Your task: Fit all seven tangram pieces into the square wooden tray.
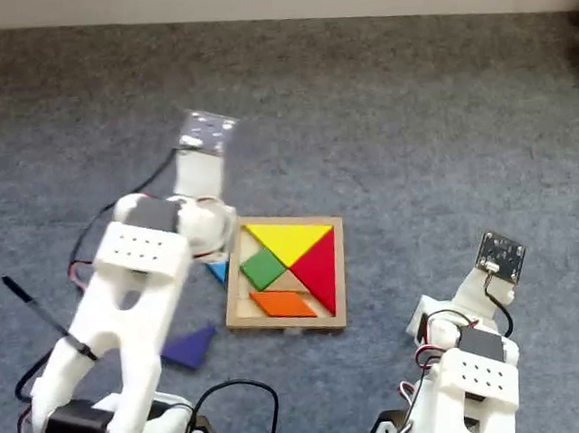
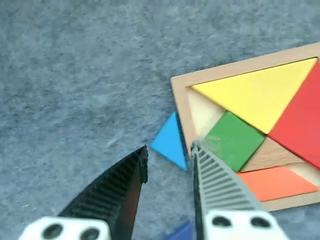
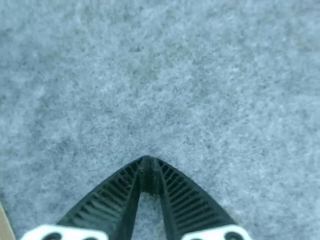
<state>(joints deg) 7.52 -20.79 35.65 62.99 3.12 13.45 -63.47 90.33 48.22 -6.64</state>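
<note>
Five pieces (yellow (image 1: 286, 241), red (image 1: 319, 266), green (image 1: 262, 268), orange (image 1: 283, 303), plain wood) sat in the tray (image 1: 288, 324), with gaps left. The blue triangle (image 2: 171, 141) lay just beyond the open left claw's (image 2: 169, 146) tips, touching the tray's outer edge; the purple piece (image 1: 189, 347) lay behind the claw. The right claw (image 3: 148, 159) was closed over the bench.

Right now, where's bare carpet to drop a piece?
Free: carpet on the far side of the tray, and between it and the right gripper. Crowded: its left-arm side, with left gripper open over the blue triangle, purple piece nearby.
</note>
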